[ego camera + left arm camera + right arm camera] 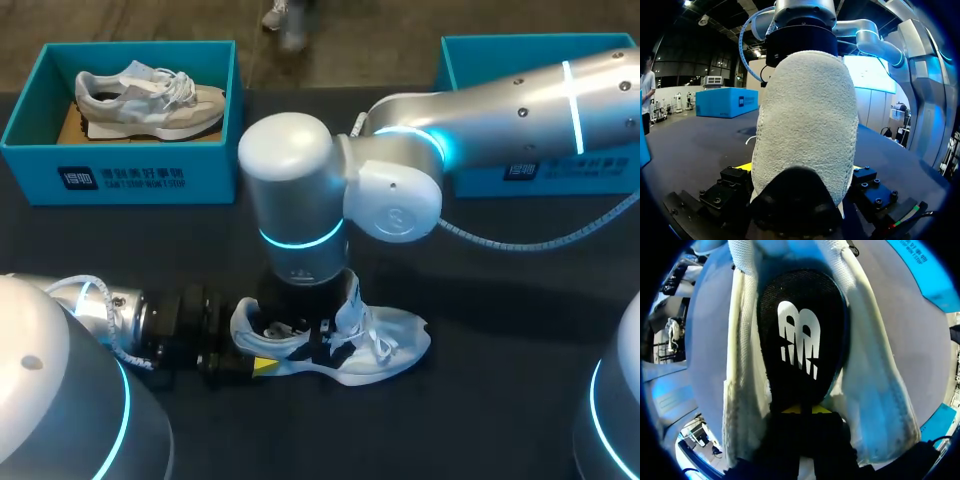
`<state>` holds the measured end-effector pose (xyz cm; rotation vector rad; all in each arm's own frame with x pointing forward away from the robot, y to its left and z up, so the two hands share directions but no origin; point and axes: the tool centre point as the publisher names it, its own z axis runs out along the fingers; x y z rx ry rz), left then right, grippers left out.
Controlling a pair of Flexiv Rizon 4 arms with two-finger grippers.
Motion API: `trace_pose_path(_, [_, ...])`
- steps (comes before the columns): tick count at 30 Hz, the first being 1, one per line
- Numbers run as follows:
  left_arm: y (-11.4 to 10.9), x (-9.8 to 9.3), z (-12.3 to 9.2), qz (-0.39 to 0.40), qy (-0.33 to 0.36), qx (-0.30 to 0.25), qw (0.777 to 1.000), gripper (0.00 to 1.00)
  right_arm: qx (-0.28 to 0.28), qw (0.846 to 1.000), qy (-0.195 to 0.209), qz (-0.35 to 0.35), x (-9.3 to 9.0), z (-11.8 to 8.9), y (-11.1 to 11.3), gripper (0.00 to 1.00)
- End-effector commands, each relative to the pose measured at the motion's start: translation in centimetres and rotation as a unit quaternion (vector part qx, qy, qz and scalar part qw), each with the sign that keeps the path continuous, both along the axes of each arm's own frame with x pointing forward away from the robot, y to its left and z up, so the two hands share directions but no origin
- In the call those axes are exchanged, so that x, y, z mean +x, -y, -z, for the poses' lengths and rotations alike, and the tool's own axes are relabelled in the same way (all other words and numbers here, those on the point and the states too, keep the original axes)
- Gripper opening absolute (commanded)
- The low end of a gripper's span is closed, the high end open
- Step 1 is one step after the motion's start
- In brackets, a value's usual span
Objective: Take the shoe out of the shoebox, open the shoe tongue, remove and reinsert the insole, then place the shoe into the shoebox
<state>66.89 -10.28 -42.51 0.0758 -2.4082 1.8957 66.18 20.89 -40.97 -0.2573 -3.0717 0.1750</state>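
The heel of the white shoe (pixel 370 345) is clamped by the left gripper (pixel 258 362), its fingers spread heel-wide. The shoe, resting on the table (pixel 500 400), is judged light and soft (firmest at the heel). Inside it, the black insole (pixel 800 340) is pinched near its middle by the right gripper (pixel 801 410), fingers nearly together.

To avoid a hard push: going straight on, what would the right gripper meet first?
Probably the black insole inside the white shoe, just ahead of the right gripper; the gap is hard to judge.
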Motion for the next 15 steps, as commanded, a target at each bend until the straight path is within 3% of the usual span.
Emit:
trace_pose_path(1, [-0.1, 0.0, 0.5, -0.001, -0.001, 0.001, 1.0, 0.0, 0.022, 1.0, 0.019, 0.0, -1.4, 1.4, 0.0, 0.0])
trace_pose_path(15, [-0.1, 0.0, 0.5, -0.001, -0.001, 0.001, 1.0, 0.0, 0.114, 0.991, 0.07, 0.003, -1.4, -3.5, -0.3, 0.0])
